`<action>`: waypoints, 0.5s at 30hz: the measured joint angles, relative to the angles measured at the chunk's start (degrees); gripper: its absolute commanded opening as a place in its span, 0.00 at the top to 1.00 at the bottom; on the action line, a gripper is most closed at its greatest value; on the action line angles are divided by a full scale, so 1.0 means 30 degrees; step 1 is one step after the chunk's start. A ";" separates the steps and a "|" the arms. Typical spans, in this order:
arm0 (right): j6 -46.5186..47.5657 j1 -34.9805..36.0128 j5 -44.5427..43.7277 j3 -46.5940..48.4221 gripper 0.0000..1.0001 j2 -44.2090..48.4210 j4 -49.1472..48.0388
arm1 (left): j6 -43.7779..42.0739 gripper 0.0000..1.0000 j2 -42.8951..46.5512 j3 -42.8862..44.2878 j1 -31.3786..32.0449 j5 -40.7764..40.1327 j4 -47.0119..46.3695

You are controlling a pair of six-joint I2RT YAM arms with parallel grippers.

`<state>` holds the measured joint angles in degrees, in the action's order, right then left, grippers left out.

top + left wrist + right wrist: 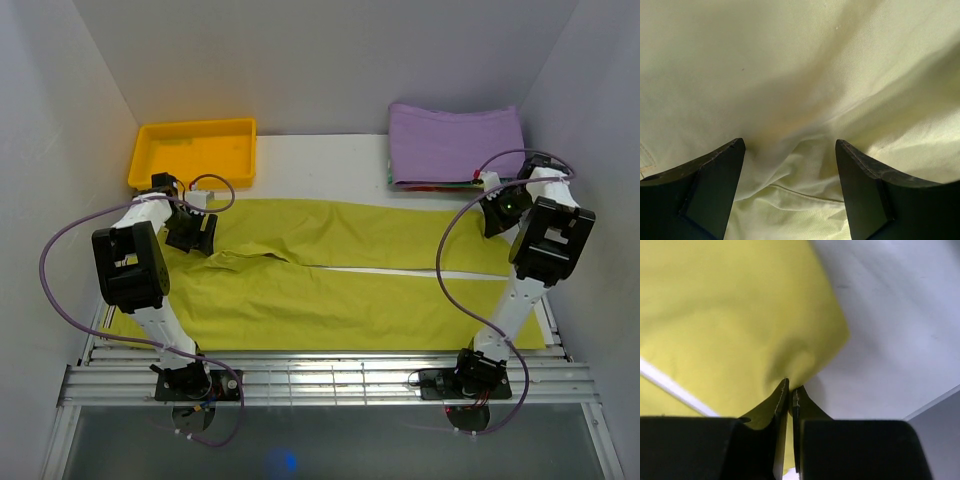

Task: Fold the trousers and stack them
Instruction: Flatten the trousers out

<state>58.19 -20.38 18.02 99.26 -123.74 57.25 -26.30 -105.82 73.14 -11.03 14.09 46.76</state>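
The yellow-green trousers [330, 290] lie spread flat across the table, waist at the left and legs running to the right. My left gripper [197, 240] sits low over the rumpled waist and crotch area. In the left wrist view its jaws stand open [790, 145] with a raised fold and seam of the trousers [800, 190] between them. My right gripper [497, 215] is at the far leg's hem end. In the right wrist view it is shut [791, 388] on the corner edge of the trousers [730, 315].
A folded purple cloth [455, 143] lies on a stack at the back right, close behind the right gripper. A yellow tray [195, 150] stands at the back left. Bare white table [320, 160] shows between them, and white walls enclose three sides.
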 measured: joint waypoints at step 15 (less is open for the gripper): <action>0.0962 0.5792 -0.1472 -1.2677 0.32 0.8772 -0.3002 | 0.0160 0.16 0.0000 -0.0007 0.0000 -0.0058 -0.0109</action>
<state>61.08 -3.01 13.61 61.23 -97.43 48.25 -25.82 -105.82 73.12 -11.03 13.91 46.44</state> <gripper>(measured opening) 0.558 0.839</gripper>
